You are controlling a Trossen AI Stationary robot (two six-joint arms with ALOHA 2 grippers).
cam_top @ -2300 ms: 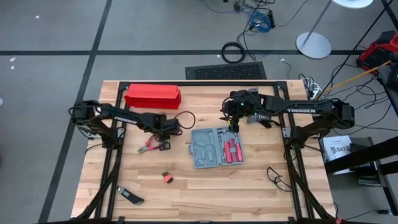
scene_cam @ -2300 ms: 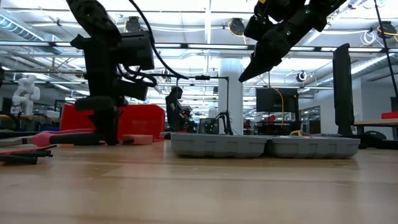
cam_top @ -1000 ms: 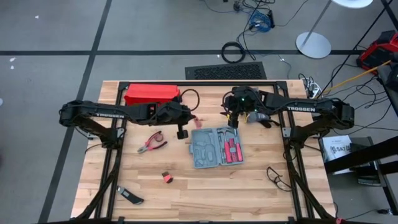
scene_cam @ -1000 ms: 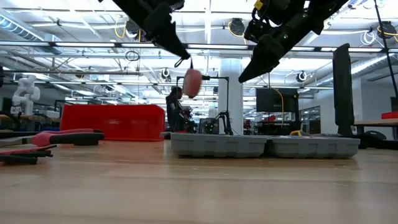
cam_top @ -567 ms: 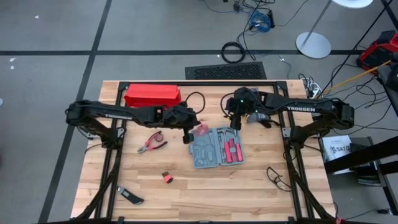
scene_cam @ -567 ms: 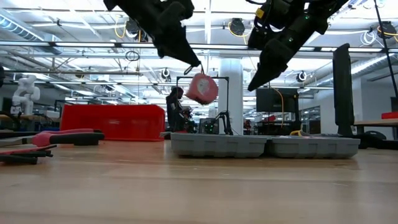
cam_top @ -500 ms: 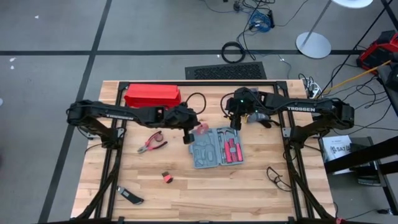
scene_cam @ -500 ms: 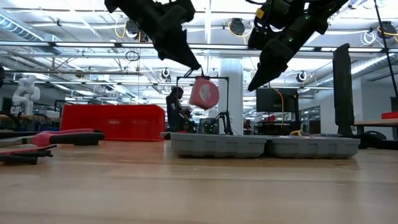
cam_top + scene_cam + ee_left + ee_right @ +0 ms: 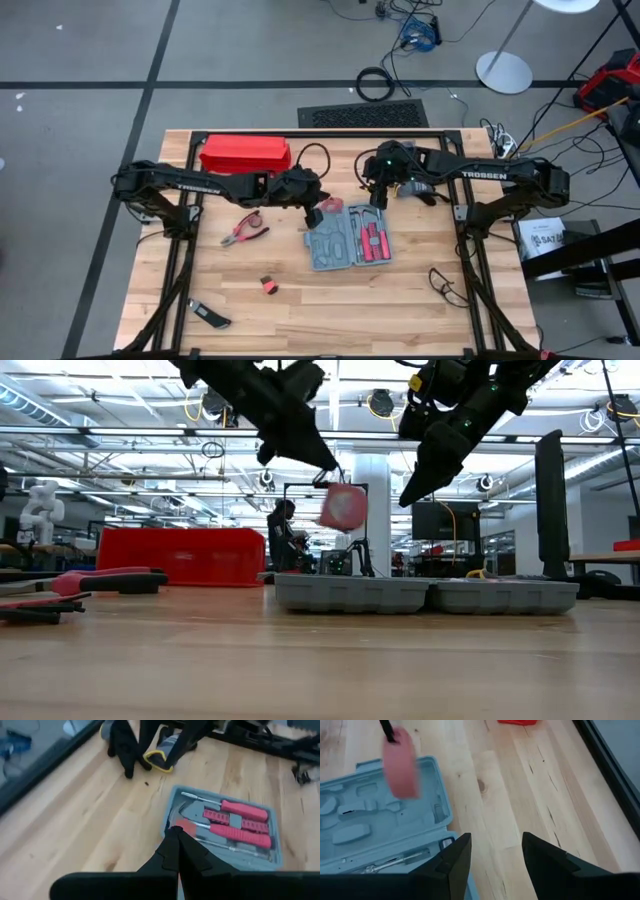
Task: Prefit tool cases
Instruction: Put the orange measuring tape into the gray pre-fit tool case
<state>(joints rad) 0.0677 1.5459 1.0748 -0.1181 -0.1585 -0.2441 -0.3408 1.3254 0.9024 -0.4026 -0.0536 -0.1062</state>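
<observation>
- High view: the tool case, flat blue-grey moulded plastic with rounded corners, lies open at centre frame on the pale wood-plank surface.
- Left pincer, closed tight, dangles a rounded pink object above the case.
- Right pincer hovers spread wide, upper right in the low view.

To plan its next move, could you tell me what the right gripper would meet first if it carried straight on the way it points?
Probably bare table: the open right gripper points at wood just beside the open tool case, though depth is hard to judge.
</observation>
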